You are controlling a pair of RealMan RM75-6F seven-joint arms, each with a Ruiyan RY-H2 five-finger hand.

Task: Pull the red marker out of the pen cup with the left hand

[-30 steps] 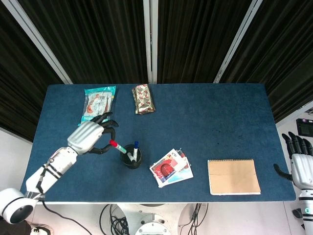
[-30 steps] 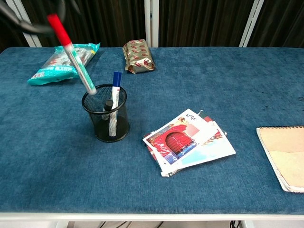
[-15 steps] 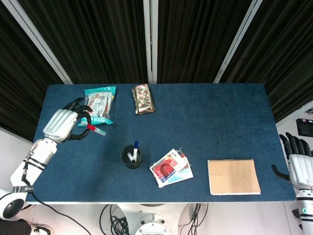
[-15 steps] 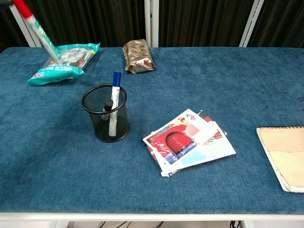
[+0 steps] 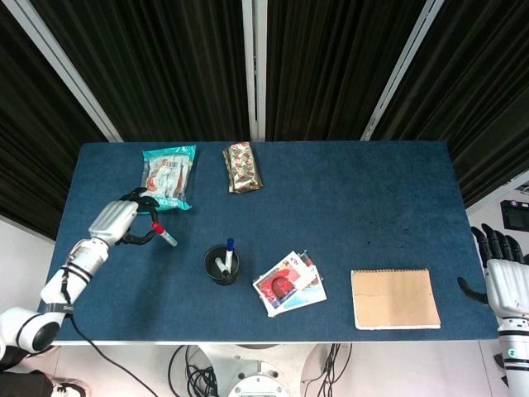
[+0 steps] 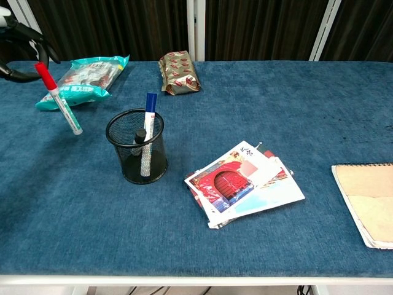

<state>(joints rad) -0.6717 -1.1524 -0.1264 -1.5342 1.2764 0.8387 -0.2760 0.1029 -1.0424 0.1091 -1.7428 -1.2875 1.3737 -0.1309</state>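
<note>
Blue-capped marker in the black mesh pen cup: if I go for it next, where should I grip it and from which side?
Pinch the blue-capped marker by its cap, the only part standing above the rim of the black mesh pen cup. Come straight down from above: the mesh wall blocks the barrel, and a black-capped marker lies low beside it. The marker leans toward the far rim, so pull along that tilt.

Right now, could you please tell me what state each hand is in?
Left hand: holding the red marker, clear of the pen cup.
Right hand: open, holding nothing, beside the table's right edge.
</note>
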